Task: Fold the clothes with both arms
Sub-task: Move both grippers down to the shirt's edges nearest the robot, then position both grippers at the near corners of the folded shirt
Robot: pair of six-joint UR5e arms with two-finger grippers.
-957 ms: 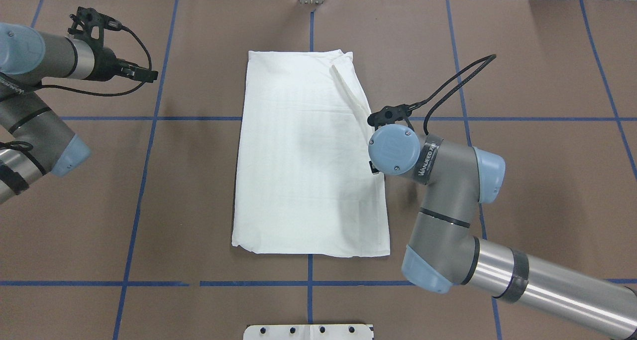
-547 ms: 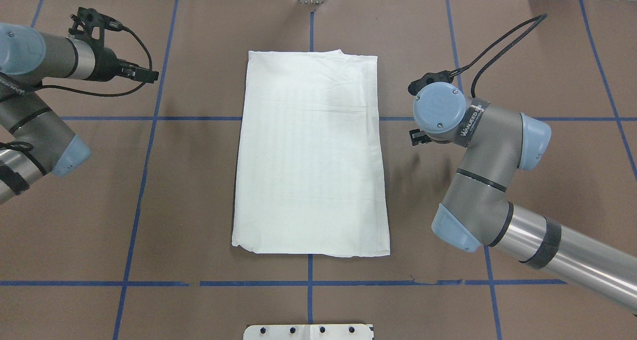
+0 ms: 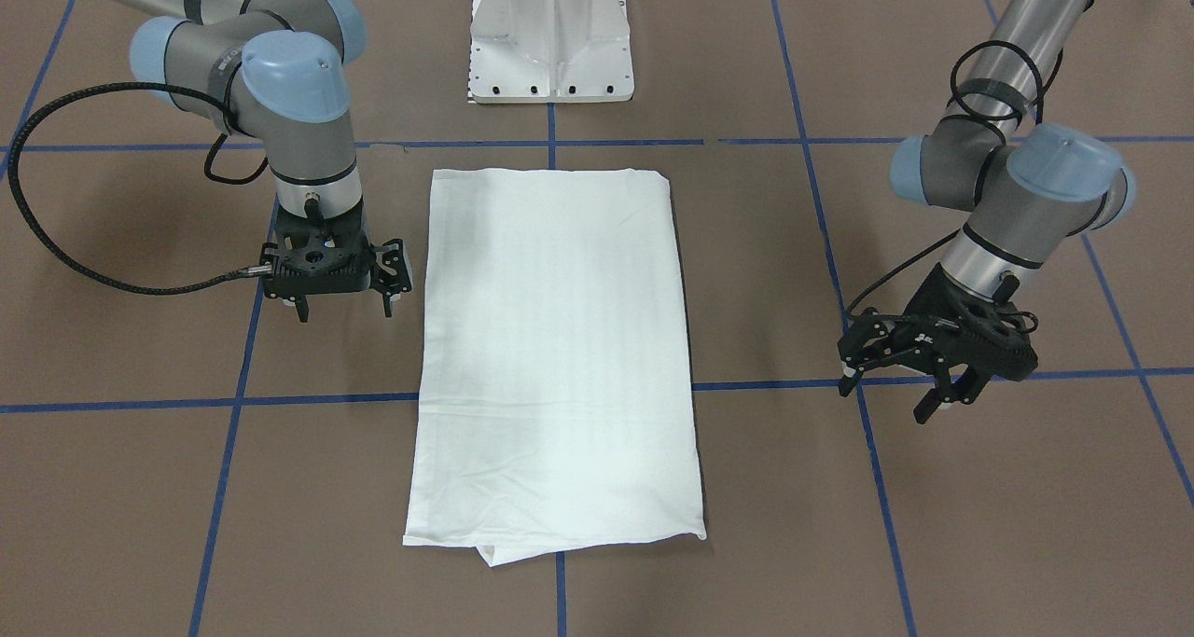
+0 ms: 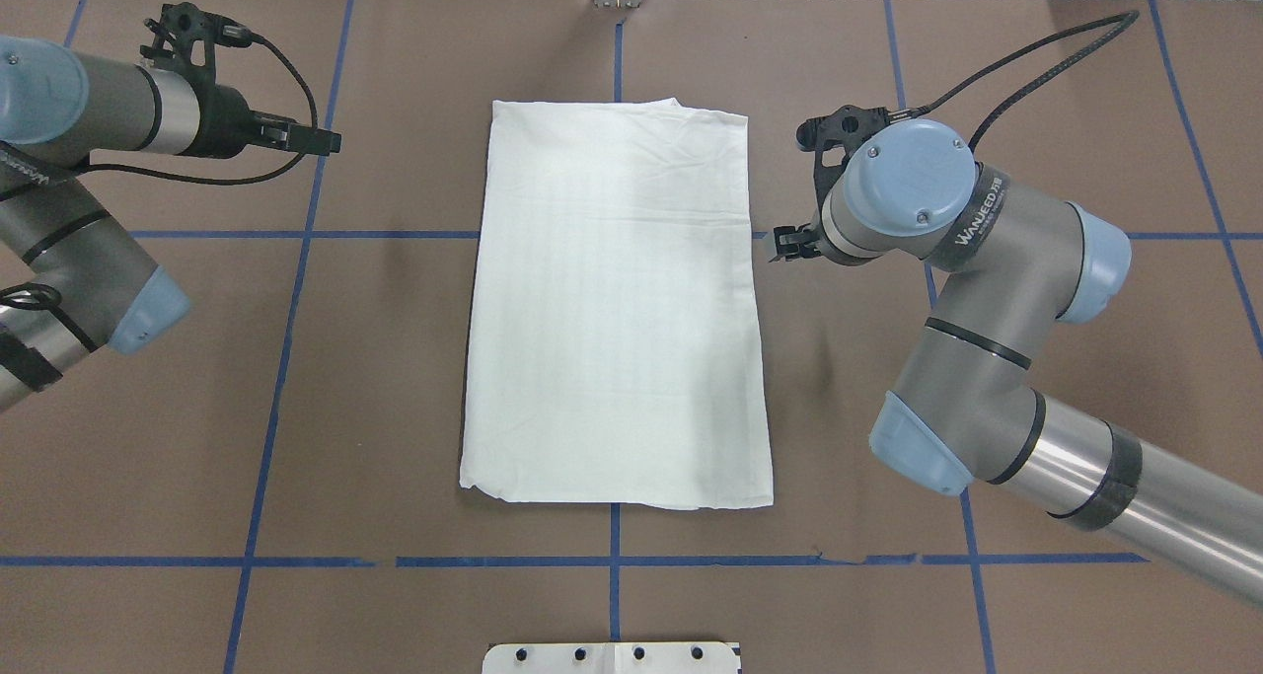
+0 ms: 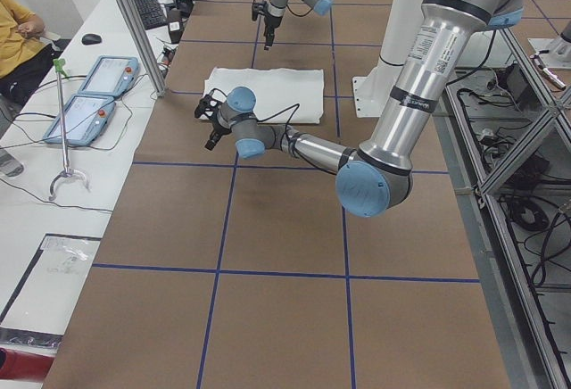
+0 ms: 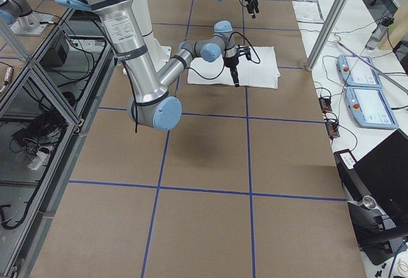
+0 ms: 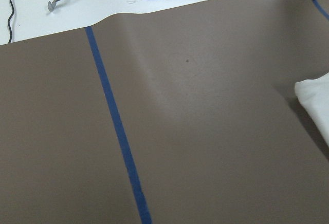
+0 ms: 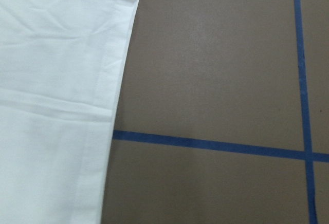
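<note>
White folded T-shirt [image 4: 617, 309] flat on brown table [image 4: 375, 408], black left gripper [image 3: 886, 396] and black right gripper [image 3: 343, 309] flanking, jaws apart, right arm [image 4: 987, 299] lettering perhaps "WANFEED"

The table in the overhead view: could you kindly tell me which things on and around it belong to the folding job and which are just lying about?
Job in hand: folded white shirt; left claw and right claw, both open and clear of the shirt.

Lying about: white metal pedestal; teach pendants on the side bench; blue tape grid.
</note>
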